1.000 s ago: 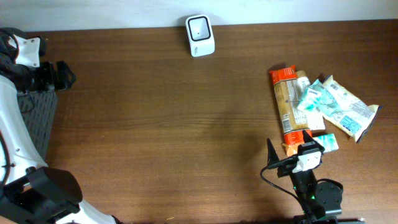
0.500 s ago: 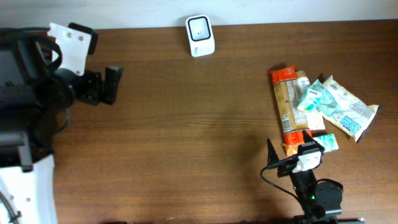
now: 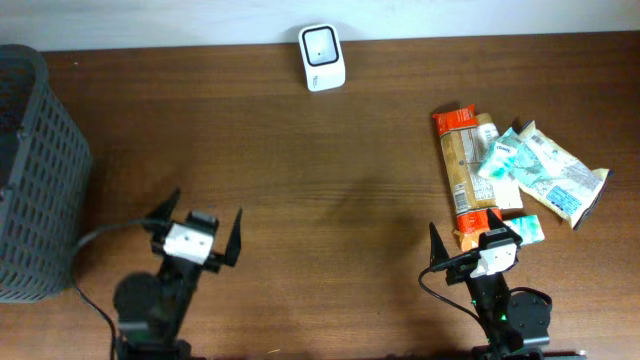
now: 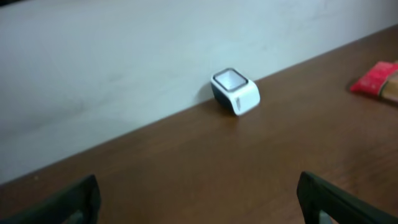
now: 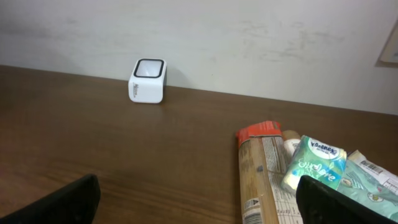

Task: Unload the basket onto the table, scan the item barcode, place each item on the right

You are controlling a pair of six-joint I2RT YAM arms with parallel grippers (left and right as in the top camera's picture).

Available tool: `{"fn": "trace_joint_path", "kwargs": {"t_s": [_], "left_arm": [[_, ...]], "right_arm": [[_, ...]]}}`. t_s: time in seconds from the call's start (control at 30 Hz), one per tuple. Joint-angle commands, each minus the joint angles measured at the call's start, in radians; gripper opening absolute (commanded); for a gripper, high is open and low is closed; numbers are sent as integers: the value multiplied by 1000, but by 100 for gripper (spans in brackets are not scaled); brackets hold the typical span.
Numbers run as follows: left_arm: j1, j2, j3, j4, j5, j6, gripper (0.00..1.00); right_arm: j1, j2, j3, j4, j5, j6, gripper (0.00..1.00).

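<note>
The white barcode scanner (image 3: 322,57) stands at the table's back edge, window up; both wrist views see it, scanner (image 4: 235,92) and scanner (image 5: 148,80). The items lie piled at the right: a long orange-ended packet (image 3: 462,175) (image 5: 264,174), a green tissue pack (image 3: 500,155) (image 5: 314,163) and a pale wrapper (image 3: 555,175). My left gripper (image 3: 204,210) (image 4: 202,205) is open at the front left, nothing between its fingers. My right gripper (image 3: 470,240) (image 5: 205,205) is open at the front right, its right finger above the packet's near end.
A dark mesh basket (image 3: 35,170) stands at the left edge of the table. A white wall runs behind the scanner. Bare brown tabletop (image 3: 330,200) lies between the two grippers and the scanner.
My left arm has swung from the far left edge down to the front left of the table, uncovering the basket. The right arm and the items have not moved.
</note>
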Motion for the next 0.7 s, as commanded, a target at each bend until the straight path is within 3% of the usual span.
{"fn": "trace_joint_path", "kwargs": {"t_s": [0.0,0.1,0.33,0.67], "left_arm": [[-2,-152,-139,13,-34,13,99],[-2,-261,-197,-32,-39,75,99],[-2,-420,-283,-99,-82,70,99],[-1,-422,-283,-100,-90,70,99]], "right_arm": [[-5,-7,-8,-1,6,11,99],[-5,-7,-8,-1,6,11,99],[-5,-7,-8,-1,6,11,99],[-6,-7,-8,-1,6,11,99]]}}
